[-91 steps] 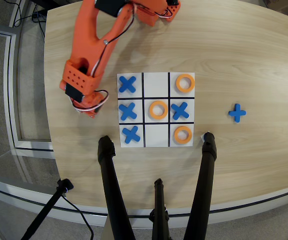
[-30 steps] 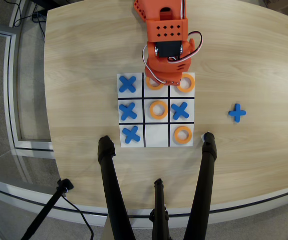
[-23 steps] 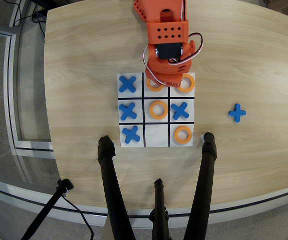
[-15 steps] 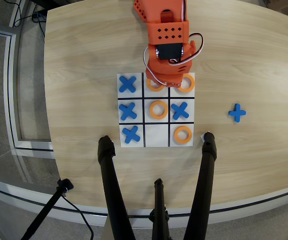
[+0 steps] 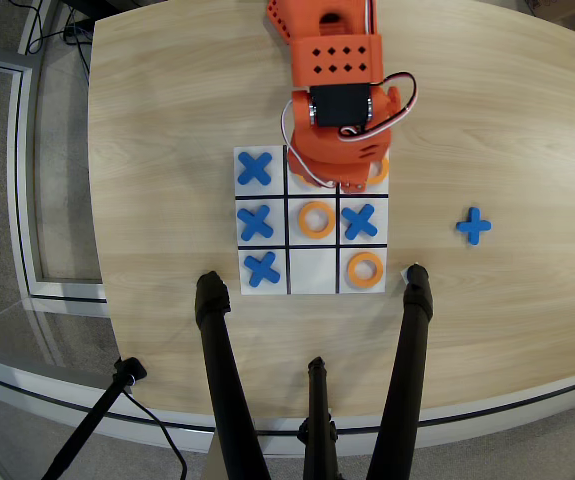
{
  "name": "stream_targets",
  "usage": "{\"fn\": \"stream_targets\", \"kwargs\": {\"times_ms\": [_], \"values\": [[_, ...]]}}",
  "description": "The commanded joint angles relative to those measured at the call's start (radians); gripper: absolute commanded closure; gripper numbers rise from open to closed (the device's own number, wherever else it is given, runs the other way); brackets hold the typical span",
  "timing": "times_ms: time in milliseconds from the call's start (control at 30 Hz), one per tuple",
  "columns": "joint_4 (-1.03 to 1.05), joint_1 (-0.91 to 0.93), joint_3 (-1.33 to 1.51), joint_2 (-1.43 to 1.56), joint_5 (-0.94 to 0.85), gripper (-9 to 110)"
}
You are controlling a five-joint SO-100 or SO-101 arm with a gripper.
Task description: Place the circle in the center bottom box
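Observation:
The orange arm reaches down from its base at the top of the overhead view, and its gripper (image 5: 339, 168) hangs over the board's (image 5: 312, 290) row nearest the base. The arm's own body hides the fingertips. The center bottom box (image 5: 293, 172) is the middle cell of that row and is mostly covered. An orange arc (image 5: 312, 182) shows in it under the gripper; I cannot tell whether this ring is held or lies flat. Other orange rings sit in the centre cell (image 5: 316, 219), the far-row right cell (image 5: 365, 268), and partly hidden in the near-row right cell (image 5: 380, 172).
Blue X pieces fill the left column (image 5: 255, 168) (image 5: 255, 222) (image 5: 261, 268) and the middle-row right cell (image 5: 360, 221). A blue plus (image 5: 474, 226) lies on the table to the right. Black tripod legs (image 5: 217, 370) (image 5: 407, 350) stand just below the board.

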Motion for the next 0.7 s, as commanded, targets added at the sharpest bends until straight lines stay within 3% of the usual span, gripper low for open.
{"fn": "stream_targets", "kwargs": {"times_ms": [0,333,667], "values": [[0.137,0.009,-0.115,0.086,-0.028,89],[0.410,0.018,0.080,0.522,-0.137,89],[0.436,-0.015,0.500,0.917,-0.227,89]]}}
